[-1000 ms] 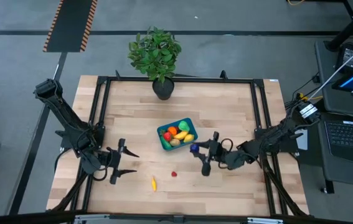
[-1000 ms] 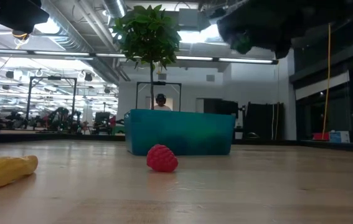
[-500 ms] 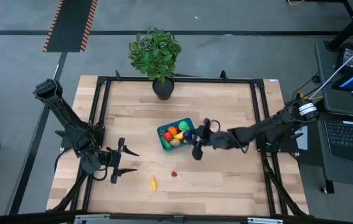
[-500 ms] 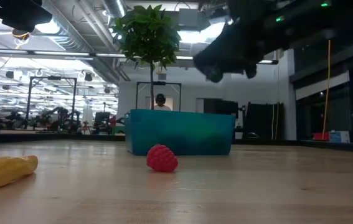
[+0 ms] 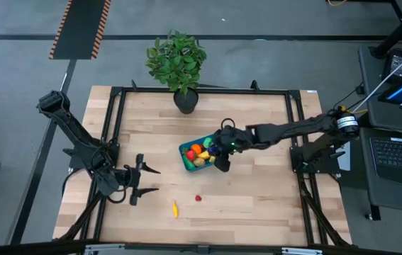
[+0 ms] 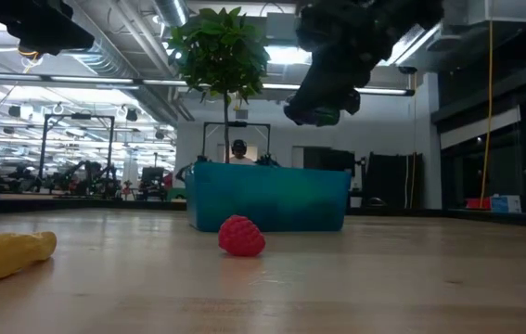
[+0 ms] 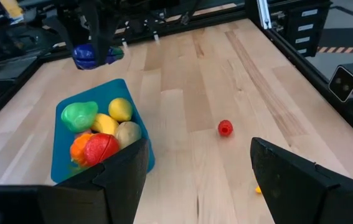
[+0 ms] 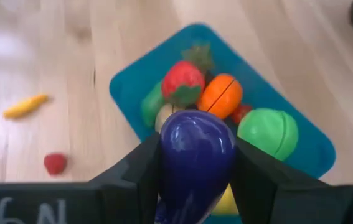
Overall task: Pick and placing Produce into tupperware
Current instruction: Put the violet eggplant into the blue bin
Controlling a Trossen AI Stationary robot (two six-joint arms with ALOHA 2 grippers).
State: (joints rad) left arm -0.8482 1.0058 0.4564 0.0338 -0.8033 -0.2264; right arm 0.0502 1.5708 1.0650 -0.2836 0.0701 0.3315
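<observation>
Two loose pieces lie on the desk: a red raspberry and a yellow piece, at 6 o'clock from the teal tupperware. Right gripper hangs over the tupperware's 3 o'clock edge, fingers clamped on a purple eggplant. Inside sit a strawberry, orange piece and green piece. Potted plant at 12 o'clock. Left gripper waits at 8 o'clock, fingers spread, empty.

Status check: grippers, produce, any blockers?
Right gripper shut on purple eggplant, above the blue container. Left gripper open, idle. Raspberry and yellow piece on table. Nothing blocking.
</observation>
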